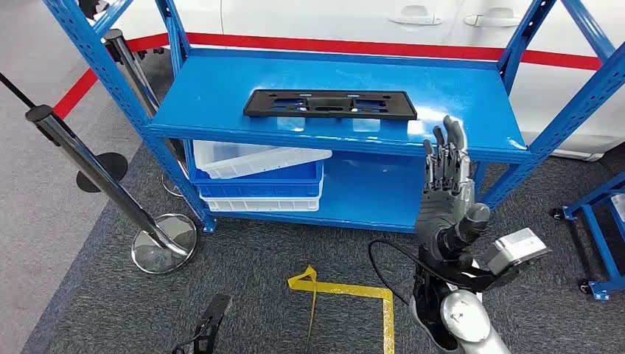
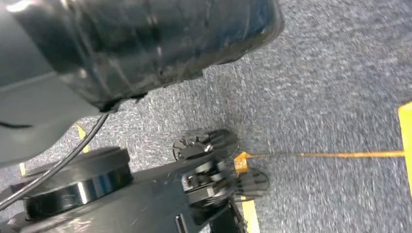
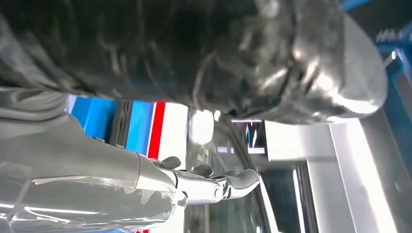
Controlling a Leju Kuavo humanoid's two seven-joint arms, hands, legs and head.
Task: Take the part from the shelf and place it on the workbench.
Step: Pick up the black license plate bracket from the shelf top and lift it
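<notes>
The right hand is raised at centre right of the frame, fingers straight and apart, holding nothing, before the blue shelf. Yellow floor tape lies below. Bins sit underneath the shelf; the black part lies on top, upper centre.

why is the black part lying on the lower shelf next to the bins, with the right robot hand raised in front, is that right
Not quite. In the head view the black part lies on the top shelf; the bins sit on the lower one. The right robot hand is raised in front, empty.
</notes>
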